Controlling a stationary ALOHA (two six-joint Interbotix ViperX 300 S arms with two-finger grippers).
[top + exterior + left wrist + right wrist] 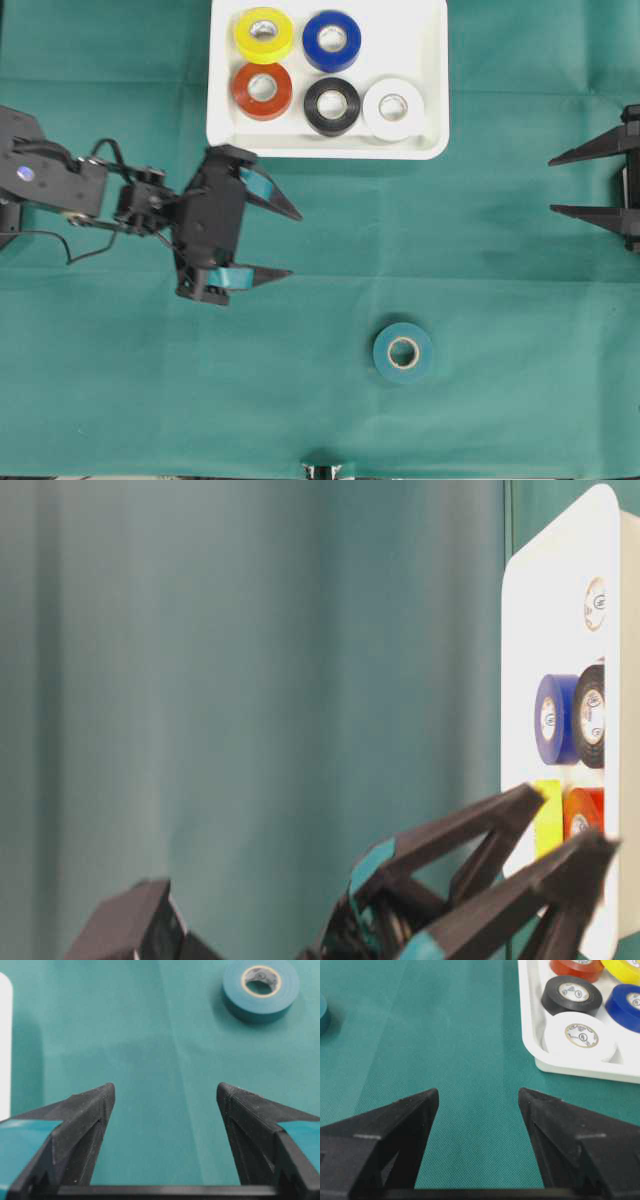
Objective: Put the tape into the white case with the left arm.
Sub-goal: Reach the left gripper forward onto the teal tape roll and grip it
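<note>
Nearest the front edge of the green-clothed surface (120, 400), right of its middle, the teal tape (403, 352) lies flat and untouched, so the pickup is not yet made. Farther in, toward the left edge, the left gripper (290, 243) hovers with its jaws spread wide and empty, pointing across the surface. At the far edge sits the white case (430, 60), already holding five rolls. The right gripper (560, 185) waits at the right edge, jaws wide apart, holding nothing.
</note>
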